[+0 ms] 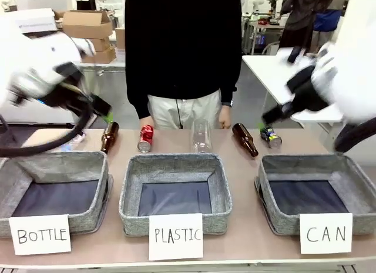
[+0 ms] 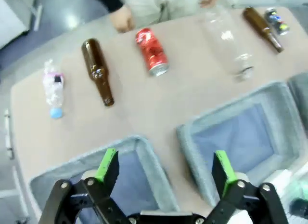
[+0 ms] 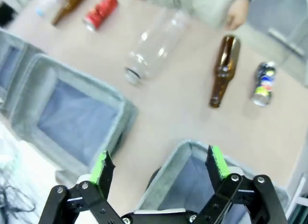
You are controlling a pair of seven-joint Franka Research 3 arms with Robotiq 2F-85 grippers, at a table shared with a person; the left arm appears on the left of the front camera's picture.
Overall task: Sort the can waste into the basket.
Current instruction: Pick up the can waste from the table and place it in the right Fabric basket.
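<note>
Front view: red can (image 1: 145, 138) is seen well left of the CAN basket (image 1: 305, 160), crushed can (image 1: 271, 137) just behind its far rim. Left gripper (image 2: 166, 165) and right gripper (image 3: 159, 162) are held spread wide, empty.

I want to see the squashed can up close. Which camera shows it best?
The right wrist view: the crushed can lies whole and biggest there, beside a brown bottle. The front view shows it small and far off; the left wrist view, tiny and blurred.
</note>
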